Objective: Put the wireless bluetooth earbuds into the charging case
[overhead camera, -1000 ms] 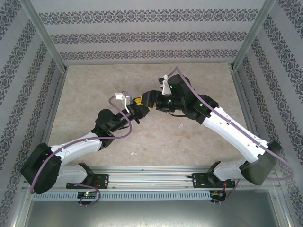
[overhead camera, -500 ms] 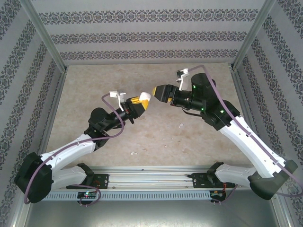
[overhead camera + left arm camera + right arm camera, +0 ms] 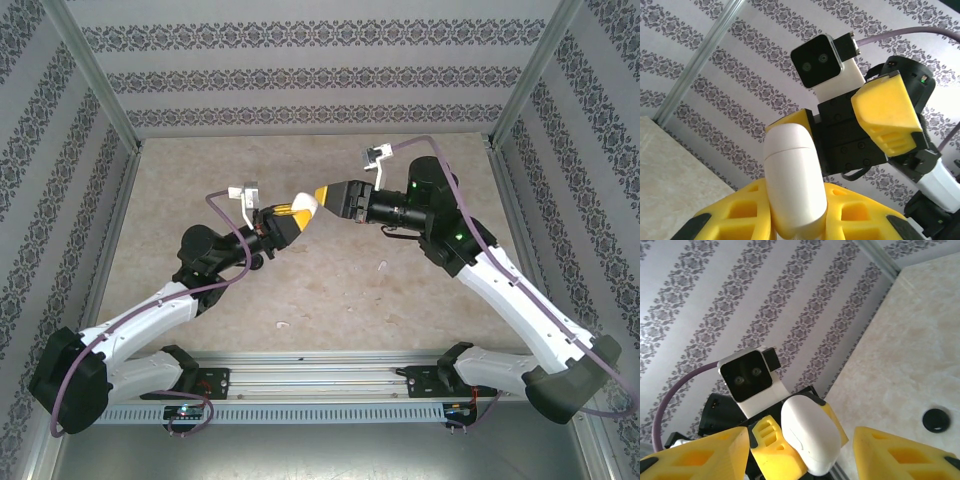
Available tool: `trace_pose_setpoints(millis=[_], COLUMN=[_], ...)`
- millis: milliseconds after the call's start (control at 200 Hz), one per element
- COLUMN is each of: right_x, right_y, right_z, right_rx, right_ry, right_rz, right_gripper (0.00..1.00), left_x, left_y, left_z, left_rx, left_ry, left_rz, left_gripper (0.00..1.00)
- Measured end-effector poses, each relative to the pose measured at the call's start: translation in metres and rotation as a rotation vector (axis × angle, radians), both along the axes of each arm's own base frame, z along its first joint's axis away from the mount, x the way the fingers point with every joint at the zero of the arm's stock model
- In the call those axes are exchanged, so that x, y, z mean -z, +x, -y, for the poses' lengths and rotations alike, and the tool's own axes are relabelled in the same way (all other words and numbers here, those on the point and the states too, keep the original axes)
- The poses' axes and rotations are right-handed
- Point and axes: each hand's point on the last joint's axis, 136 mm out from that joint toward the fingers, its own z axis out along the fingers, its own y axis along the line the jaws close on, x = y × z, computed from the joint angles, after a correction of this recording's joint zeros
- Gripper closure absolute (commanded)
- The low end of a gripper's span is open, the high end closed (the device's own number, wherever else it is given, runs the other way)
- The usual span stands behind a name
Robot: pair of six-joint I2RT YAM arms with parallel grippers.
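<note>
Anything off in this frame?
Nothing broken. The charging case, held in mid-air by the left gripper, looks closed, lid seam tight. Two white earbuds lie loose and far apart on the table, one beside the right arm, one near the front rail. The right gripper faces the case, open.

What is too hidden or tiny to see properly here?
Inside the smooth white rounded charging case: left wrist view, lid shut.
Its bottom: same view, hidden by the left gripper and frame edge.
Two tiny white pieces: top view, too small.
Small black round piece: right wrist view, too small to name.
</note>
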Motion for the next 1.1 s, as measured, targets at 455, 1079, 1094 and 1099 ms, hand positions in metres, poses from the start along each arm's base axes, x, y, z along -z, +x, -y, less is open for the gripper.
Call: trace_pose_setpoints(millis=[455,1079,1094,1099], right_x=[0.007,0.009,0.009,0.009], right_y=[0.001,-0.008,-0.008,-0.008], right_z=[-0.015,-0.027,-0.027,-0.027], right_rx=[-0.084,-0.163,-0.164,-0.164], right_ry=[0.019,0.023,0.022,0.022], right_rz=[-0.013,0.012,0.014,0.015], right_gripper=[0.56,0.87,0.87,0.87], left_x=[-0.010,-0.013,-0.013,-0.013], left_y=[-0.009,-0.007,-0.007,-0.007], left_z=[0.001,-0.005,-0.005,-0.005], left_rx=[0.060,0.076,0.077,0.076], left_ry=[-0.035,-0.045,-0.045,-0.045], left_rz=[-0.005,-0.032,-0.032,-0.032], left_gripper=[0.98,0.82,0.80,0.79])
